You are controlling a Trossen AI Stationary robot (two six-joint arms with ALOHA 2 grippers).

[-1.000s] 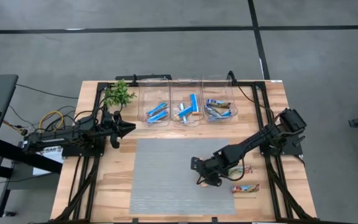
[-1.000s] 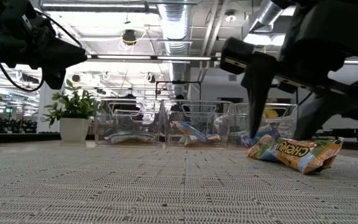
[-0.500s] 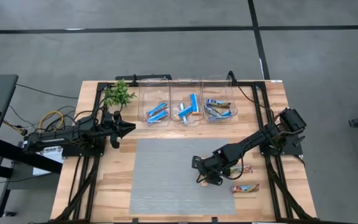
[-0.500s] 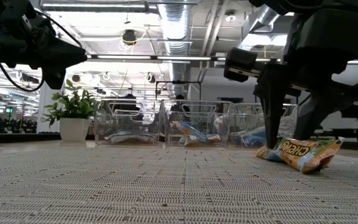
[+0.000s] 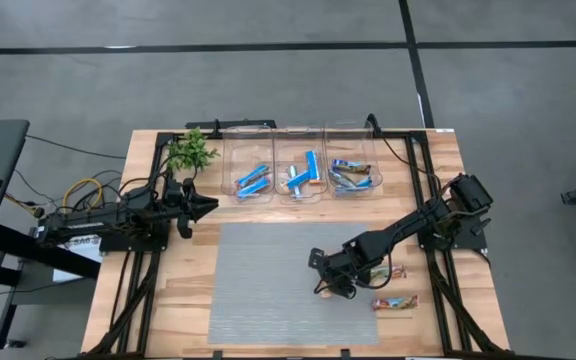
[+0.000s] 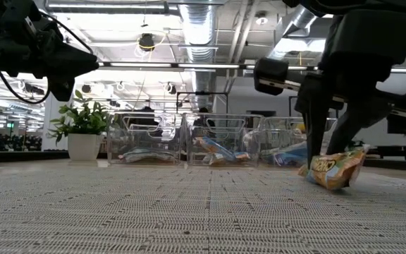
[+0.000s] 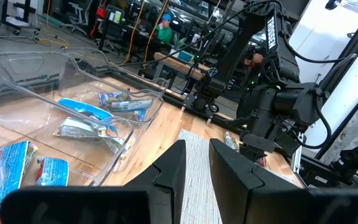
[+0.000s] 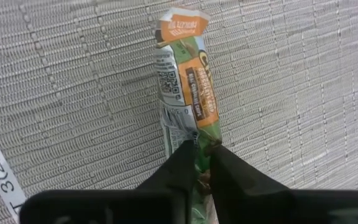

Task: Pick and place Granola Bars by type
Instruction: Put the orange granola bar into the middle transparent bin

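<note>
One multicoloured bar is pinched at its end between the closed fingers of the right gripper, low on the grey woven mat; its crinkled foil wrapper stands tilted on edge. Two more multicoloured bars lie flat just beside the mat on the wooden table. Three clear plastic bins at the far edge already hold mostly blue bars, so I judge most sorting done. Near the plant, the left gripper waits, its fingers almost closed and holding nothing.
</note>
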